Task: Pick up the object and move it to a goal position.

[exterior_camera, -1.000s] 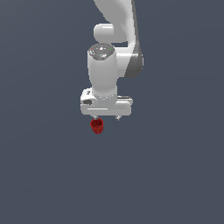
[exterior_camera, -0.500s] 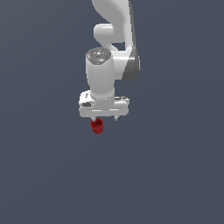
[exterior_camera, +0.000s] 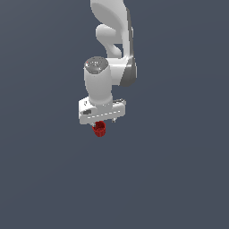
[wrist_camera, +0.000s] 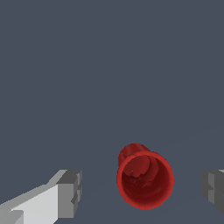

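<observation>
Exterior view, arm: white Franka arm (exterior_camera: 114, 44) comes down from the top of the picture, its wrist pointing downward over the plain dark grey-blue tabletop (exterior_camera: 179, 179).
Exterior view, gripper: white gripper (exterior_camera: 104, 124) hangs under the wide white head; its fingers are mostly hidden here.
Exterior view, object: small bright red stubby cylinder (exterior_camera: 99, 129) shows just under the head, toward the exterior view's left of its middle. No edge or corner of the tabletop is visible, so its place on the table cannot be given.
Wrist view, object: the red cylinder (wrist_camera: 145, 178) is seen from above, open like a cup, with a round rim and a hollow inside.
Wrist view, fingers: one grey-tipped finger (wrist_camera: 65, 194) stands on one side of the cylinder, the other pad (wrist_camera: 214, 188) on the opposite side.
Wrist view, claw state: jaws are spread wide, with a clear gap to the cylinder on both sides; neither pad touches it.
</observation>
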### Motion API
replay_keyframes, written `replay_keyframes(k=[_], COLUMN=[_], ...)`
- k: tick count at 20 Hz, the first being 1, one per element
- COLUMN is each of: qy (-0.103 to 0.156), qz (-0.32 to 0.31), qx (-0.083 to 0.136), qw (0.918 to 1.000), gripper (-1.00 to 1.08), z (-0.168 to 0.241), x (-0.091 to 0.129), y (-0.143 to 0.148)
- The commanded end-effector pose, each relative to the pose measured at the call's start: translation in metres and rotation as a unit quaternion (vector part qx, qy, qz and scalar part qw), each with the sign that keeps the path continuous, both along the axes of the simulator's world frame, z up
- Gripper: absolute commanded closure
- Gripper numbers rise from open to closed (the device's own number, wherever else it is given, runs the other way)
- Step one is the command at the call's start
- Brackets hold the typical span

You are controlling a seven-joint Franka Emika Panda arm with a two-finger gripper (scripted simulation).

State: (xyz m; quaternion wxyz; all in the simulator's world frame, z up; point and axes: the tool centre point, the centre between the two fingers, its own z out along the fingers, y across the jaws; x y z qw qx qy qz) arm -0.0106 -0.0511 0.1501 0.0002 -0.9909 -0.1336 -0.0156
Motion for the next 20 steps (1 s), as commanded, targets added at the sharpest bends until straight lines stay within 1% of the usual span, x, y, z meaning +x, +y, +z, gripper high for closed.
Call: replay_keyframes(k=[1,6,12,20], qy=[0.002,0.006,0.01,0.014], qz=[0.031,0.091,0.156,0.21], qx=[-0.002,-0.004,-0.006,-0.006], qw=[0.9995,0.9958,0.9876,0.9776], gripper=[-0.92,-0.92,-0.92,-0.92], z=[-0.007,-0.022,-0.037,-0.049], x=[-0.004,-0.012,-0.021,-0.029], y=[-0.005,-0.015,-0.024,-0.032])
